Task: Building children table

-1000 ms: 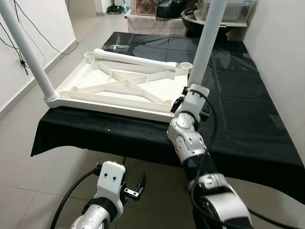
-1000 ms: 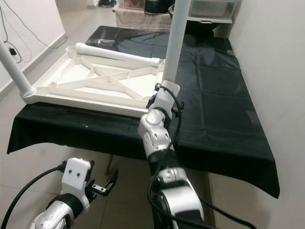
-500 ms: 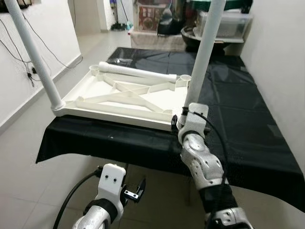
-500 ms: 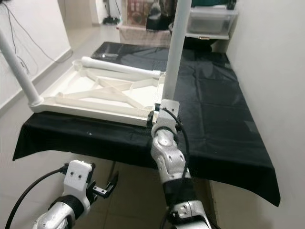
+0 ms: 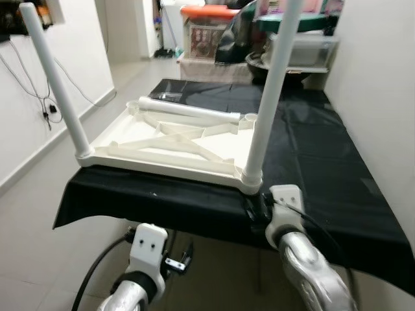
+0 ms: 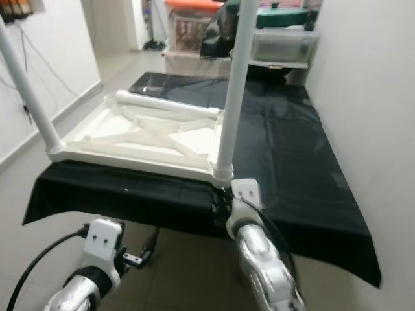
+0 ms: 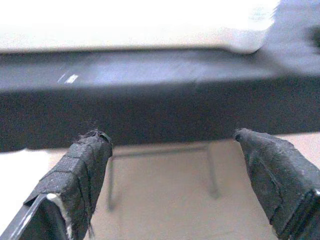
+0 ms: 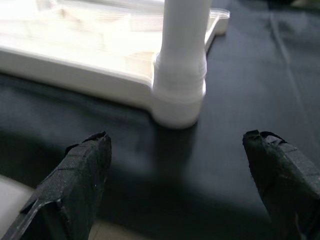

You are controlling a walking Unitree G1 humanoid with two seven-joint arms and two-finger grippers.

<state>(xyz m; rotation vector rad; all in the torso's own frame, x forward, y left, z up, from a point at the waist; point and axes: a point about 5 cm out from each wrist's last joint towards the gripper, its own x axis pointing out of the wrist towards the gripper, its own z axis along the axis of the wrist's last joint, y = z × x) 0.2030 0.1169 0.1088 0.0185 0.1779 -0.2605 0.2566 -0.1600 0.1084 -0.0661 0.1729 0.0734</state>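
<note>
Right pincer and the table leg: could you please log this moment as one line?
right pincer: open, off near-right leg | leg: upright in tabletop corner | left pincer: open, idle in front of table edge | loose leg: lying on tabletop

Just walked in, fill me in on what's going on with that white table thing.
A white children's table top lies upside down on a black-covered table. Two legs stand upright in its near corners: the left leg and the right leg. A third leg lies loose across the far side. The right gripper is open just short of the right leg's base, holding nothing. The left gripper is held open in front of the table edge.
</note>
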